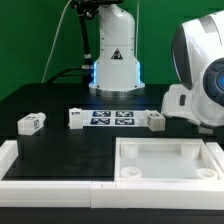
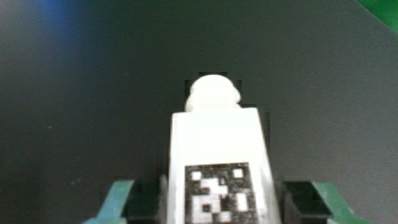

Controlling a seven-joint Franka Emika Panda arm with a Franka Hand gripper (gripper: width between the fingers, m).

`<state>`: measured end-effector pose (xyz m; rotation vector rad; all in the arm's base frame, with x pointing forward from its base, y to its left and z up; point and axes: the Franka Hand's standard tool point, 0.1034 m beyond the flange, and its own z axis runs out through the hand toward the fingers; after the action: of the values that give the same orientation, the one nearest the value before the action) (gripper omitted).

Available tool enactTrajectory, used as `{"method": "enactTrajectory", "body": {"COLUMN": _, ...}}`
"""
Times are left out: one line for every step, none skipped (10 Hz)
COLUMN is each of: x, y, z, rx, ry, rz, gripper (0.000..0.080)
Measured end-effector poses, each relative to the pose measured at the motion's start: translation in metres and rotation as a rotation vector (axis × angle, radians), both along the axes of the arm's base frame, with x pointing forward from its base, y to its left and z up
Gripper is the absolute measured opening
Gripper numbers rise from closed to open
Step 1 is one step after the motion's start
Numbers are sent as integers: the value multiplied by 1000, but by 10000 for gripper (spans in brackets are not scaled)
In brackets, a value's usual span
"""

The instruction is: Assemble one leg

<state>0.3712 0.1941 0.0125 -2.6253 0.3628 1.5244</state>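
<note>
Wrist view: my hand (image 2: 214, 205) is closing on the leg (image 2: 217, 150), white block, rounded tip, tag facing camera | exterior view: hand out of frame, three loose legs on counter (image 1: 60, 100)

No readable text or numbers. Black triangular warning sign on robot base (image 1: 116, 57); fiducial tag patterns on marker board (image 1: 112, 118) and leg (image 2: 221, 160).

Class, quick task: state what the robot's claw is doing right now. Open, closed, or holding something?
Claw: closing on a leg, a white peg with a tag, between the two fingers in the wrist view.
</note>
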Motion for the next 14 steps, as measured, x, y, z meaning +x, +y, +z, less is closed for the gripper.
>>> {"method": "enactTrajectory", "body": {"x": 0, "y": 0, "z": 0, "rx": 0, "ry": 0, "rz": 0, "gripper": 288}}
{"method": "enactTrajectory", "body": {"x": 0, "y": 0, "z": 0, "rx": 0, "ry": 0, "rz": 0, "gripper": 288}}
{"method": "enactTrajectory", "body": {"x": 0, "y": 0, "z": 0, "rx": 0, "ry": 0, "rz": 0, "gripper": 288}}
{"method": "enactTrajectory", "body": {"x": 0, "y": 0, "z": 0, "rx": 0, "ry": 0, "rz": 0, "gripper": 288}}
{"method": "enactTrajectory", "body": {"x": 0, "y": 0, "z": 0, "rx": 0, "ry": 0, "rz": 0, "gripper": 288}}
{"method": "enactTrajectory", "body": {"x": 1, "y": -1, "z": 2, "rx": 9, "ry": 0, "rz": 5, "gripper": 288}}
{"method": "enactTrajectory", "body": {"x": 5, "y": -8, "z": 13, "rx": 33, "ry": -7, "rz": 12, "gripper": 288}}
{"method": "enactTrajectory", "body": {"x": 9, "y": -17, "z": 32, "rx": 43, "ry": -1, "rz": 12, "gripper": 288}}
{"method": "enactTrajectory", "body": {"x": 14, "y": -26, "z": 52, "rx": 49, "ry": 7, "rz": 10, "gripper": 288}}
{"method": "enactTrajectory", "body": {"x": 18, "y": -31, "z": 67, "rx": 52, "ry": 9, "rz": 8, "gripper": 288}}
{"method": "enactTrajectory", "body": {"x": 24, "y": -36, "z": 73, "rx": 59, "ry": 0, "rz": 3, "gripper": 288}}
{"method": "enactTrajectory", "body": {"x": 25, "y": -35, "z": 70, "rx": 55, "ry": -23, "rz": 0, "gripper": 288}}
{"method": "enactTrajectory", "body": {"x": 25, "y": -34, "z": 70, "rx": 55, "ry": -23, "rz": 2, "gripper": 288}}
{"method": "enactTrajectory", "body": {"x": 30, "y": -33, "z": 69, "rx": 51, "ry": -60, "rz": -3, "gripper": 290}}
